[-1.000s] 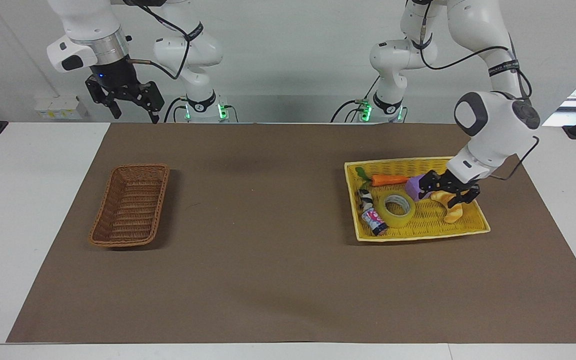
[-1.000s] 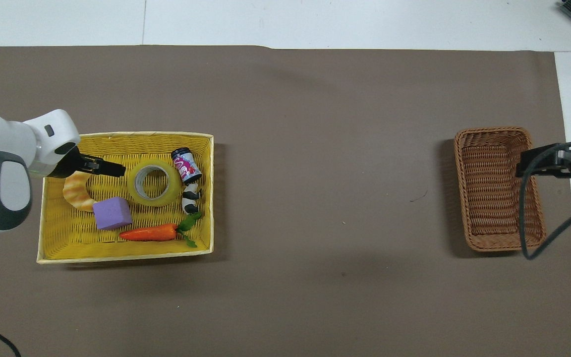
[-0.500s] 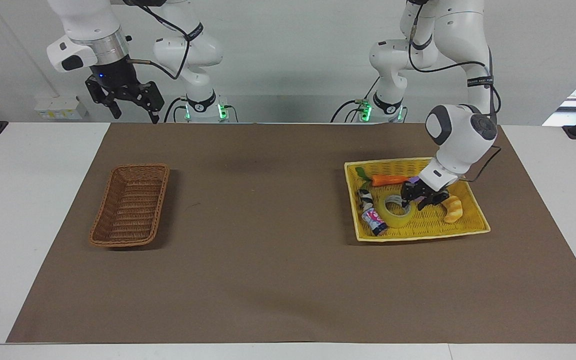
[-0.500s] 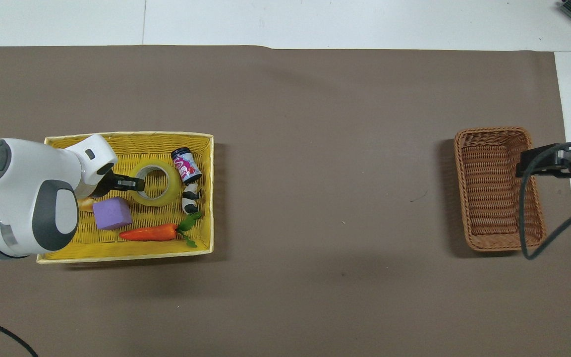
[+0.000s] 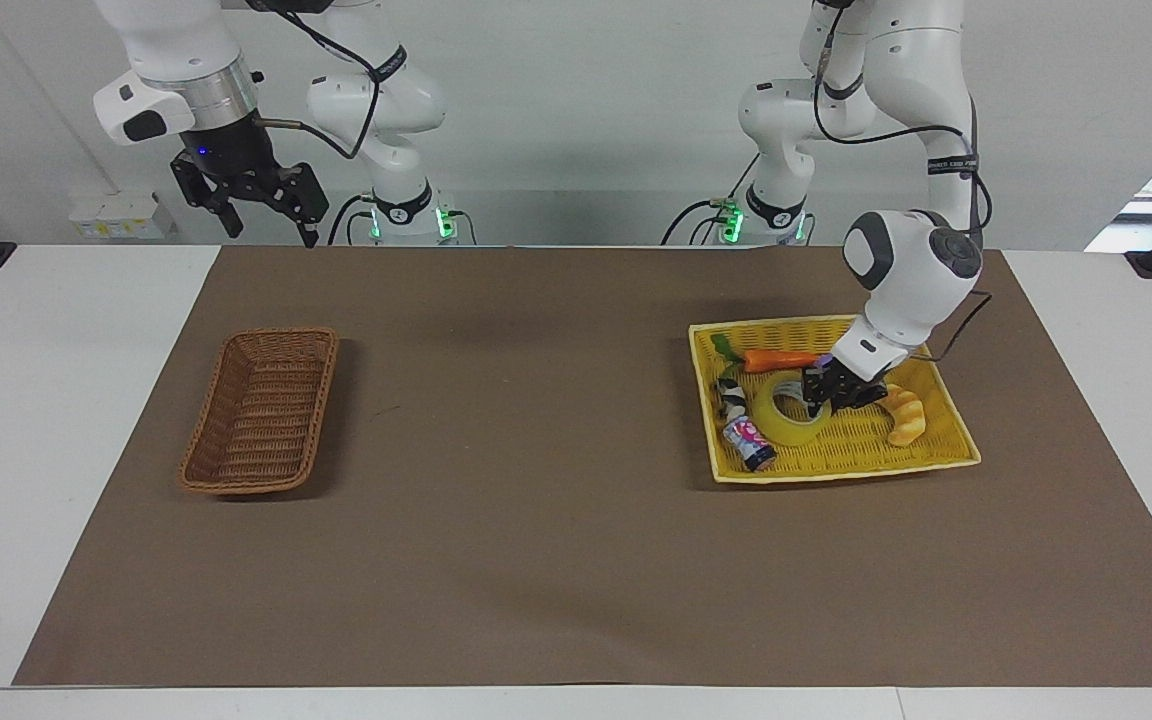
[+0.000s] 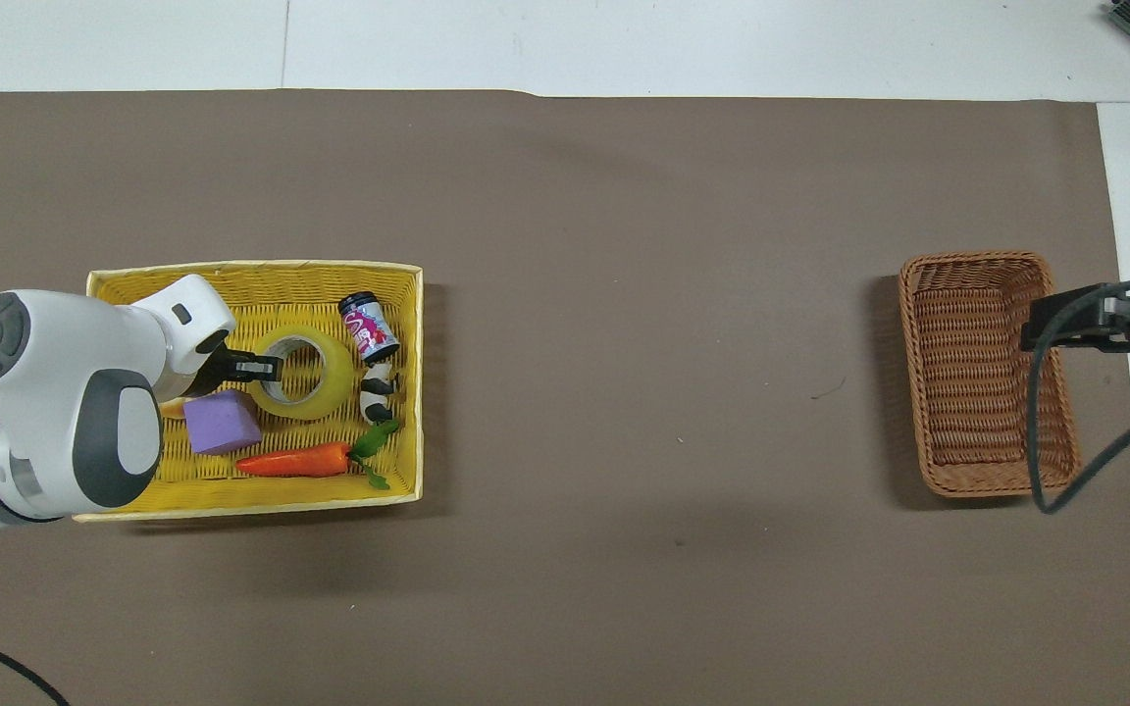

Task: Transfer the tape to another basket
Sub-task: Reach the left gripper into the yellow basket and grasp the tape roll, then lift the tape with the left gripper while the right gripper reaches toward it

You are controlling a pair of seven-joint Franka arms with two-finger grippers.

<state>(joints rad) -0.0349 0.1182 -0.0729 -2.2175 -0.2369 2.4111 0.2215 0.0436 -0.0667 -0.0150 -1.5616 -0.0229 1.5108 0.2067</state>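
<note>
A brown mat [image 5: 536, 520] covers the white table. In the overhead view, the yellow woven tray [image 6: 231, 279] lies at the 9 o'clock end; the basket [image 6: 967, 471], narrow brown wicker, lies at the 3 o'clock end, long axis running away from the robots. The tape [image 6: 315, 392], a glossy translucent ring, lies in the tray. The left gripper [image 6: 253, 369] sits at the ring's 9 o'clock wall; its grasp cannot be told. The right gripper [image 5: 258, 212] waits, spread, raised near the basket.
</note>
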